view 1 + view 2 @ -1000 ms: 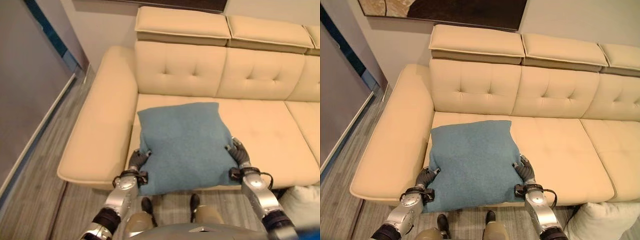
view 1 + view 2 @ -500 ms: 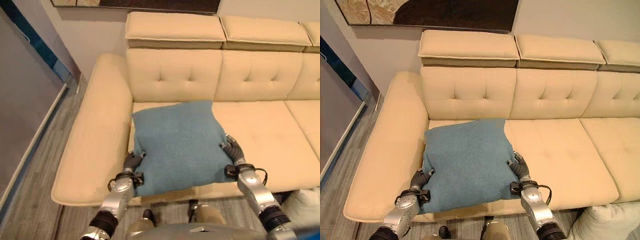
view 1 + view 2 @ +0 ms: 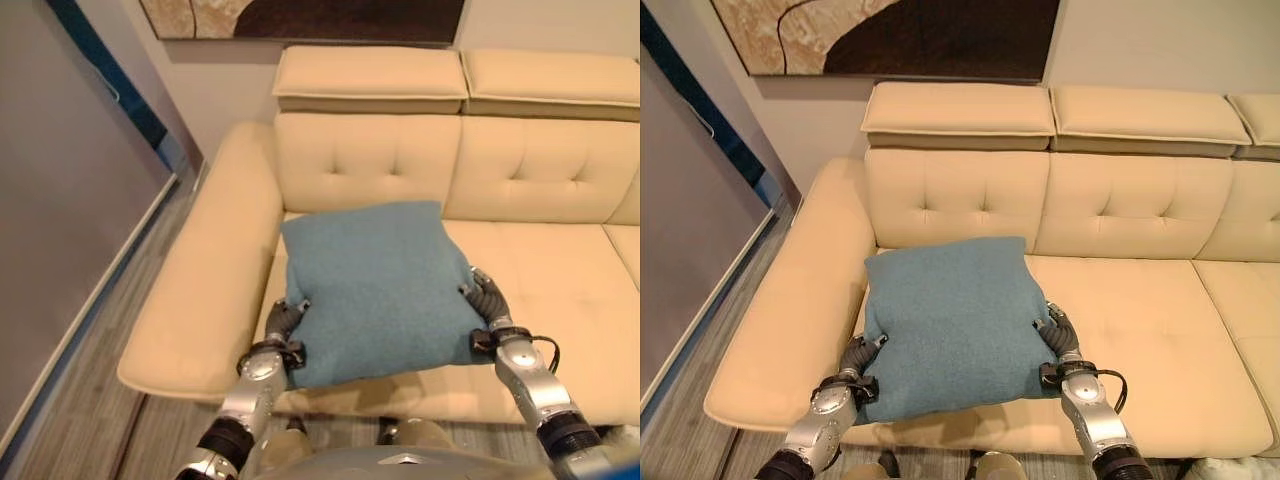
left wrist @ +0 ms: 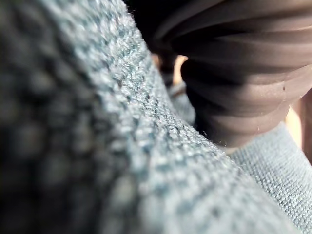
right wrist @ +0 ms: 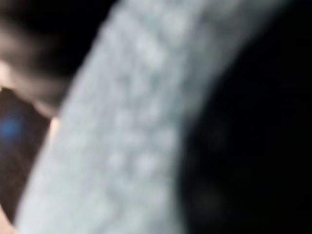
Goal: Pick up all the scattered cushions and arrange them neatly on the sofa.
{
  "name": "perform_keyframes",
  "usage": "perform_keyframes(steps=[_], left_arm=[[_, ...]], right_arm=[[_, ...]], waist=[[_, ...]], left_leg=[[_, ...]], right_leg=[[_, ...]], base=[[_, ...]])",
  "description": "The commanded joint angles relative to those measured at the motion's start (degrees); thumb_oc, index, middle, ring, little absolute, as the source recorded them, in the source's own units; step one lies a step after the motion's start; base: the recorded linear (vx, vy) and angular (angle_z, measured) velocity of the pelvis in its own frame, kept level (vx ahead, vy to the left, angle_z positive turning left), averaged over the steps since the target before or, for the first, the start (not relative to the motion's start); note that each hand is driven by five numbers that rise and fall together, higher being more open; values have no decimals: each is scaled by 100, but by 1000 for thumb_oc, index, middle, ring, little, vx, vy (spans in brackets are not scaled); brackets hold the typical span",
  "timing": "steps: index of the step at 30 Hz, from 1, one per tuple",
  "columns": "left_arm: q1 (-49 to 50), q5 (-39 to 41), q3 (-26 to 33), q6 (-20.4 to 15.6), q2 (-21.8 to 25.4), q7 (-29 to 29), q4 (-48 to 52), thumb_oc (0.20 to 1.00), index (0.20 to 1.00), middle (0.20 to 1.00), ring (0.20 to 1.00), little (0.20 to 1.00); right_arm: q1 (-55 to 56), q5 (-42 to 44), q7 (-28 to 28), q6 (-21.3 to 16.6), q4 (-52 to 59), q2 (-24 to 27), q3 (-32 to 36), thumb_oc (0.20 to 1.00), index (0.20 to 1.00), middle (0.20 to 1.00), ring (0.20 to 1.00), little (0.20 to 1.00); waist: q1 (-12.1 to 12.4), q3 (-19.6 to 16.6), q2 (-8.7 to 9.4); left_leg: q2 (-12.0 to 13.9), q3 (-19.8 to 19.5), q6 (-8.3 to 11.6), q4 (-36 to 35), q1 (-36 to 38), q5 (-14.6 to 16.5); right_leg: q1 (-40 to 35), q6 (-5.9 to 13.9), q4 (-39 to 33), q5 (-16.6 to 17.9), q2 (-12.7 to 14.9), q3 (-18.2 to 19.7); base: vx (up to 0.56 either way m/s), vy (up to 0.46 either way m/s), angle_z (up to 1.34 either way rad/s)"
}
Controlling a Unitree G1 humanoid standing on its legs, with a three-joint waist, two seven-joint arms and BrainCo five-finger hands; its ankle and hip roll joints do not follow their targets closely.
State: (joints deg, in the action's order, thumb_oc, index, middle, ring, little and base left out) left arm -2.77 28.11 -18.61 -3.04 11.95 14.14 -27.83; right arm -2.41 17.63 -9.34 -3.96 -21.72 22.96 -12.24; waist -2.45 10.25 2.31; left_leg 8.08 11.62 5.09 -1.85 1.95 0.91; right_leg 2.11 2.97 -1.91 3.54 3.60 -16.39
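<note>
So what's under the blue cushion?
The sofa seat lies under the blue cushion. Left hand and right hand grip its sides; anything beneath is covered.

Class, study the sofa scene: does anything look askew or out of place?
The blue woven cushion is held slightly askew above the cream leather sofa, its front edge overhanging the seat, gripped by the left hand and right hand.

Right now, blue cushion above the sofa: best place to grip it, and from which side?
Grip the blue cushion at its two side edges near the front corners, coming from the sofa's open front. It is held above the seat, wide and soft, with its back edge by the backrest. The left hand and right hand already clamp those side edges, one each.
</note>
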Motion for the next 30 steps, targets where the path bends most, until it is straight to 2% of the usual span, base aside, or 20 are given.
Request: perform_keyframes(steps=[1, 9, 14, 16, 17, 21, 22, 30], left_arm=[[-504, -111, -248, -489, -32, -202, 938, 200, 200, 200, 200, 200], [-1266, -393, -305, -609, 136, 44, 967, 200, 200, 200, 200, 200], [-2075, -371, -440, -733, 144, 317, 686, 200, 200, 200, 200, 200], [-2236, -346, -458, -771, 137, 380, 605, 200, 200, 200, 200, 200], [-2597, -318, -501, -841, 205, 525, 462, 200, 200, 200, 200, 200], [-3018, -329, -542, -920, 290, 656, 307, 200, 200, 200, 200, 200], [-4134, -571, -546, -1218, 555, 1034, 291, 200, 200, 200, 200, 200], [-5023, -886, -424, -1555, 452, 1745, 736, 200, 200, 200, 200, 200]], right_arm=[[-466, -53, 34, -538, 599, -273, -150, 200, 200, 200, 200, 200], [-1119, -287, -76, -590, 580, -391, -415, 200, 200, 200, 200, 200], [-1914, -436, -328, -638, 384, -388, -709, 200, 200, 200, 200, 200], [-2080, -471, -409, -653, 295, -410, -756, 200, 200, 200, 200, 200], [-2478, -627, -578, -636, 63, -326, -849, 200, 200, 200, 200, 200], [-2967, -800, -766, -601, -165, -144, -931, 200, 200, 200, 200, 200], [-4162, -1276, -1293, -701, -426, 230, -989, 200, 200, 200, 200, 200], [-5023, -1942, -1947, -922, 109, 341, -921, 200, 200, 200, 200, 200]], waist=[[-26, -86, 238], [-35, 3, 250], [-62, 358, 163], [-65, 405, 145], [-45, 558, 112], [-23, 646, 70], [21, 733, -22], [-1, 714, -75]], left_leg=[[-172, -20, 88, 177, -79, -219], [-344, 414, -42, 59, -43, -95], [-332, 471, -35, 262, -566, -116], [-323, 464, -35, 343, -750, -115], [-312, 422, -38, 470, -1071, -133], [-317, 301, -28, 604, -1571, -216], [-271, 36, 15, 686, -2315, -381], [-221, -52, 66, 778, -2698, -357]], right_leg=[[-298, 587, -17, -154, 376, 291], [77, 705, 86, -52, 567, 643], [721, 709, 318, 26, 650, 701], [921, 704, 404, 33, 655, 716], [1273, 691, 579, 47, 656, 703], [1767, 651, 731, 84, 661, 664], [2544, 651, 922, 97, 679, 652], [2997, 693, 1078, 72, 731, 707]], base=[[29, 75, -66], [20, 86, -36], [-132, 22, -5], [-133, -14, -2], [-127, -36, 0], [-94, -82, 7], [-30, -142, 10], [23, -28, 5]])
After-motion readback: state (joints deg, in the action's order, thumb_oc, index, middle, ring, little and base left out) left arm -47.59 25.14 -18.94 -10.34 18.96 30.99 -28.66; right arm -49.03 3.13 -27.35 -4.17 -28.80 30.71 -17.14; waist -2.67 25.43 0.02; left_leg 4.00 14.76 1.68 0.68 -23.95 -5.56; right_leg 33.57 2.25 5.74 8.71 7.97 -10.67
